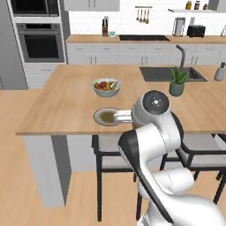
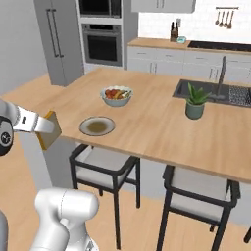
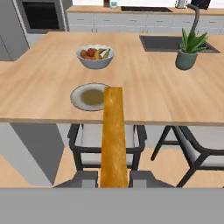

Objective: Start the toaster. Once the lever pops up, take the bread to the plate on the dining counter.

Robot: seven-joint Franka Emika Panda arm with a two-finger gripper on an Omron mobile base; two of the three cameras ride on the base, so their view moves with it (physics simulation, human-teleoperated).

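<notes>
Left base view first: the dining counter [image 1: 66, 106] runs across the middle of the frame, light wood on top with pale grey sides. The plate [image 1: 106, 116] sits near its front edge, just left of center, round and greyish with a darker brown middle. A fruit bowl [image 1: 106, 87] is right behind it, and a potted plant [image 1: 177, 82] sits over to the right by the sink [image 1: 170, 74]. The black toaster [image 1: 196, 31] is way up in the upper right, on the back counter against the wall. The arm's big white joint blocks the hand here, so I can't tell what the pincer is doing from this angle.

Right base view: the gripper [image 2: 45, 126] comes in from the left edge, pinching the bread [image 2: 50, 130]. The slice looks like a thin orange-brown square with a paler face, tilted, hanging in the air off the counter's front edge. It's left of the plate [image 2: 97, 126] and apart from it. 2 dark-framed stools [image 2: 103, 166] are tucked under the counter.

Hand view: the bread [image 3: 113, 135] shows edge-on as a long golden-brown strip rising from bottom center, clamped between the 2 fingertips [image 3: 84, 178]. Its top end overlaps the plate's [image 3: 83, 97] right rim in the picture.
</notes>
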